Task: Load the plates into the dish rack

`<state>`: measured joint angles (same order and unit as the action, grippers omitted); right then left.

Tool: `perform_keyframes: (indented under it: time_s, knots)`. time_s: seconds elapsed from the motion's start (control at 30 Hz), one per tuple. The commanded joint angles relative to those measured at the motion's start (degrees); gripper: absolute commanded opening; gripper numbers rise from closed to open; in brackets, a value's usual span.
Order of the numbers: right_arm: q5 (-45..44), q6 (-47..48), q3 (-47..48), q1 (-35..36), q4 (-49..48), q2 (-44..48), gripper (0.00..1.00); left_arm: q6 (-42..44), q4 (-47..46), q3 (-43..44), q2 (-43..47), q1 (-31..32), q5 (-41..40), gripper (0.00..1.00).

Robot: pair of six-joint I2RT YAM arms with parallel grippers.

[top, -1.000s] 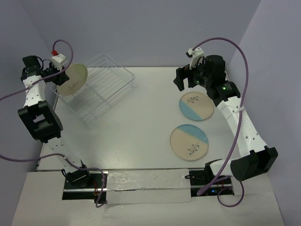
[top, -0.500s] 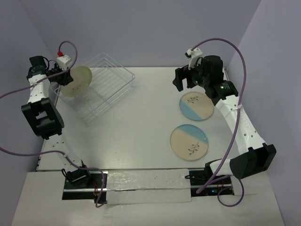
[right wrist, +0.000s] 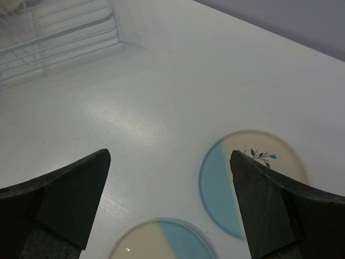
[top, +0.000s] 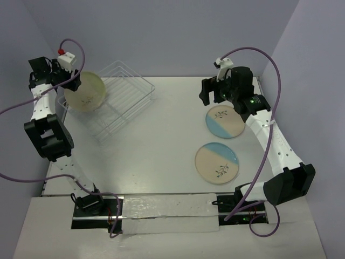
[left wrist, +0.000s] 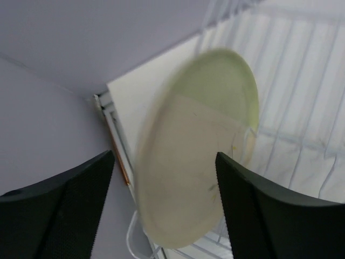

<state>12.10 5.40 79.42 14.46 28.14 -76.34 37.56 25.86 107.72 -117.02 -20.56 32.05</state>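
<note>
My left gripper (left wrist: 164,154) has its dark fingers spread wide. The glossy round cream plate (left wrist: 199,145) shows blurred between them, tilted at the 9 o'clock end of the thin-wire dish rack (top: 126,100). My right gripper (right wrist: 170,152) gapes empty above the matte white table (top: 161,145). The far half-blue plate (top: 225,121) lies flat at 3 o'clock, the near half-blue plate (top: 216,162) at 4.

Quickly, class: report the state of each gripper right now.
Left gripper: open, holding nothing; cream plate just ahead.
Right gripper: open, empty.
</note>
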Motion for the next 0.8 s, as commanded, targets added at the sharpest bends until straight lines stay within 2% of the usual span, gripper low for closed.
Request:
perform_keyframes:
  time_s: [0.0, 0.1, 0.23, 0.3, 0.4, 0.47, 0.57, 0.67, 0.77]
  knots:
    - [-6.97, -7.77, 0.77, -0.22, -4.64, 0.64, 1.00, -14.48, -13.86, 1.75, 9.42, 0.83, -6.32, 0.87]
    - [-11.29, -14.01, 1.15, -0.23, -6.74, -0.65, 1.00, -25.74, -19.86, 1.96, 12.76, 1.63, -11.81, 0.95]
    - [-17.23, -17.59, -0.45, -0.31, -7.23, -1.09, 1.00, -30.75, -20.92, 1.77, 16.43, 3.79, -20.50, 0.97]
    - [-22.54, -22.42, -2.48, -0.90, -7.31, -0.43, 1.00, -34.09, -20.47, 1.53, 18.48, 7.75, -28.74, 0.99]
    - [-20.81, -27.06, -6.03, -4.00, -7.39, -0.62, 1.00, -40.15, -18.83, 2.73, 19.84, 14.44, -40.86, 0.99]
    - [-20.27, -29.57, -8.04, -5.50, -7.40, -2.23, 1.00, -43.67, -15.08, 5.10, 18.71, 18.54, -41.10, 0.99]
    - [-19.60, -31.76, -10.24, -7.58, -7.32, -3.71, 1.00, -50.13, -10.26, 9.78, 16.55, 23.58, -32.30, 0.99]
    - [-21.60, -33.63, -12.10, -10.00, -7.22, -4.89, 1.00, -54.00, -10.67, 7.74, 17.28, 27.73, -26.99, 0.99]
    - [-20.84, -36.15, -13.23, -13.41, -7.14, -6.70, 1.00, -54.09, -13.15, 3.97, 19.11, 35.08, -28.97, 0.99]
